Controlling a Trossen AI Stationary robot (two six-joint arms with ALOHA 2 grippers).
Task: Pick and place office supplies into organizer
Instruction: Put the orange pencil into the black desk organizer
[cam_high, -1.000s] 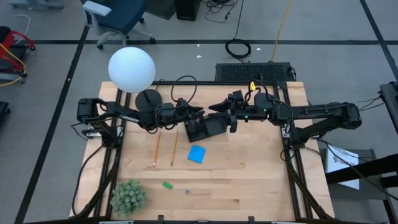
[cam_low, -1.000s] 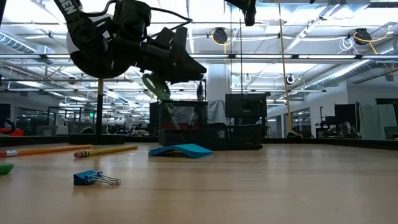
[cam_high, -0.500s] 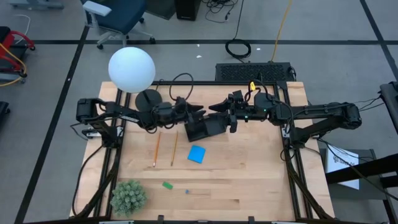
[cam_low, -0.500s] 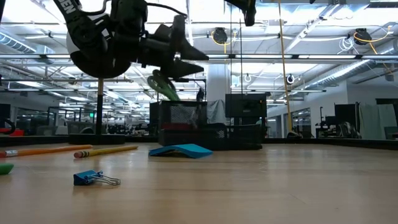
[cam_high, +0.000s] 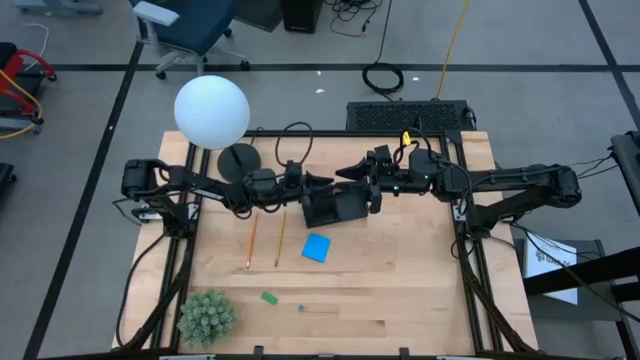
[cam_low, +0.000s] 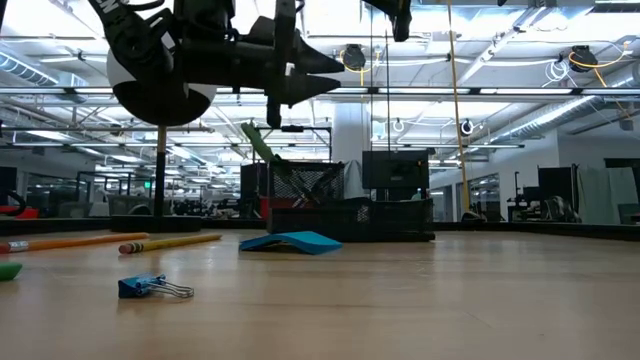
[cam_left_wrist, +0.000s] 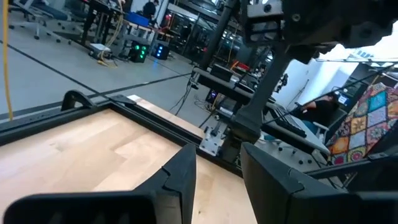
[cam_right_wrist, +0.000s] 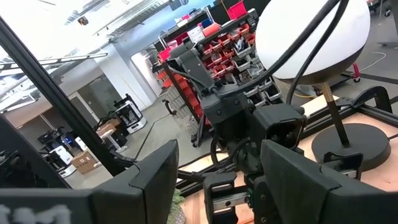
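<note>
The green-handled scissors (cam_low: 260, 143) stand in the mesh cup (cam_low: 305, 185) of the black organizer (cam_high: 335, 207), with the handle leaning out over its rim. My left gripper (cam_high: 322, 181) hovers level just above the cup, open with nothing between its fingers (cam_left_wrist: 180, 171). My right gripper (cam_high: 345, 173) hangs open over the organizer's far side and holds nothing. Two pencils (cam_high: 265, 240), a blue note pad (cam_high: 316, 247), a green eraser (cam_high: 268, 297) and a small blue clip (cam_low: 150, 287) lie flat on the table.
A white globe lamp (cam_high: 211, 111) on a round black base (cam_high: 238, 158) stands at the far left behind my left arm. A fuzzy green plant ball (cam_high: 206, 316) sits at the near left corner. Bare wood (cam_high: 420, 280) stretches to the organizer's right and near side.
My left gripper has risen above the mesh cup and tipped up to level, letting go of the scissors. The scissors have dropped out of the fingers into the cup, and their green handle now leans out over the rim.
</note>
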